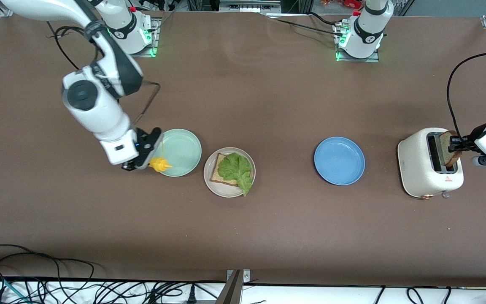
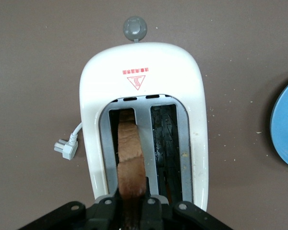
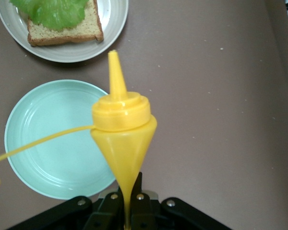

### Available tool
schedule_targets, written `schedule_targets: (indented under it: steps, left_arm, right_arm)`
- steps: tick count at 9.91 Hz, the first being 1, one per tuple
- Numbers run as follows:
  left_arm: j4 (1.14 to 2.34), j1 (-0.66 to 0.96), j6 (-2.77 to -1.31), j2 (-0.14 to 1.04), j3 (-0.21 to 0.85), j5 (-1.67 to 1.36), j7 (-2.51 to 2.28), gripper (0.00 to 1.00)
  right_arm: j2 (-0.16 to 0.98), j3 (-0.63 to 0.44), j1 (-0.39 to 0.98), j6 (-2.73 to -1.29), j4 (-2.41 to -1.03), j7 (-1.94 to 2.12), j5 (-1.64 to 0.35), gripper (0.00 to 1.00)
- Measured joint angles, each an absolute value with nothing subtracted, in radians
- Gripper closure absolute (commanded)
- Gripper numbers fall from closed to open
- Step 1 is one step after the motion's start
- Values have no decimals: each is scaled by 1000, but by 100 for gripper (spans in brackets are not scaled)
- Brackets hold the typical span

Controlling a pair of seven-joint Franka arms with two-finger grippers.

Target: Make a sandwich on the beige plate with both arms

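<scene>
Your left claw (image 1: 458, 145) sits over the white toaster (image 1: 424, 169) at the left arm's end of the tabletop (image 1: 268, 105), fingers pinched in on the brown bread slice (image 1: 449, 153) that stands upright in one toaster slot; in the left wrist view the slice (image 2: 130, 158) runs straight into the claw (image 2: 130, 211), the second slot beside it shows only dark wire; the toaster's grey knob (image 2: 135, 27) is attached to its end and its loose white plug (image 2: 65, 147) lies on the tabletop; your right claw (image 1: 141, 162) is clamped on a yellow squeeze bottle (image 1: 160, 164), held low at the edge of the mint-green plate (image 1: 184, 147), nozzle aimed toward the beige plate (image 1: 226, 190); right wrist view shows the bottle (image 3: 122, 129) coming out of the claw (image 3: 127, 211), its cap strap trailing over the green plate (image 3: 53, 158); the beige plate sits near the tabletop's middle, just beside the green plate, carrying one bread slice (image 1: 220, 173) with a ruffled lettuce leaf (image 1: 236, 169) on top, leaf tip hanging over the rim; no top slice on it yet; blue plate (image 1: 339, 160) lies between the beige plate and the toaster, well apart from both.
</scene>
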State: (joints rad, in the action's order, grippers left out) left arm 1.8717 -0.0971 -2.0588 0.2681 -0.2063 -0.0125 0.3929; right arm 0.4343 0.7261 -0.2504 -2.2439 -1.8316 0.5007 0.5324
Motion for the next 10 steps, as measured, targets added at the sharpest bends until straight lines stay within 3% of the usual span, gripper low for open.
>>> schedule_targets:
  steps: [4, 7, 10]
  left_arm:
    - [1844, -100, -2010, 264, -209, -13, 396, 100]
    - [1659, -110, -1787, 257, -213, -13, 396, 100]
    - [1560, -107, -1658, 260, -199, -13, 396, 100]
  right_arm:
    - [497, 649, 1, -2105, -1831, 240, 898, 100]
    - [555, 592, 141, -1997, -1828, 129, 1044, 100]
    - [607, 521, 274, -1943, -1827, -8, 1138, 100]
